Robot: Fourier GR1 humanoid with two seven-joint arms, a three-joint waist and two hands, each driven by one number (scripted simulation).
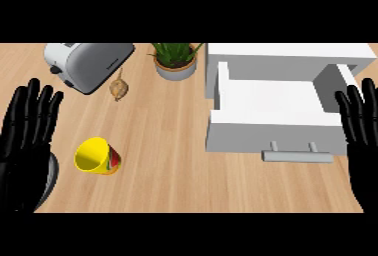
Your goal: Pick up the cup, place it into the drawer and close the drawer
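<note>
A yellow cup [96, 156] stands upright on the wooden counter at the lower left, its mouth facing up. The white drawer [269, 97] stands pulled open at the right, its grey handle [297, 156] toward me and its inside bare. My left hand [26, 135] rests open at the left edge, fingers up, just left of the cup and apart from it. At the right edge my right hand [362, 127] rests open, fingers up, beside the drawer's right wall.
A silver toaster [88, 64] sits at the back left. A small brown garlic-like bulb [119, 88] lies beside it. A potted green plant [176, 61] stands at the back middle, left of the white drawer cabinet [295, 54].
</note>
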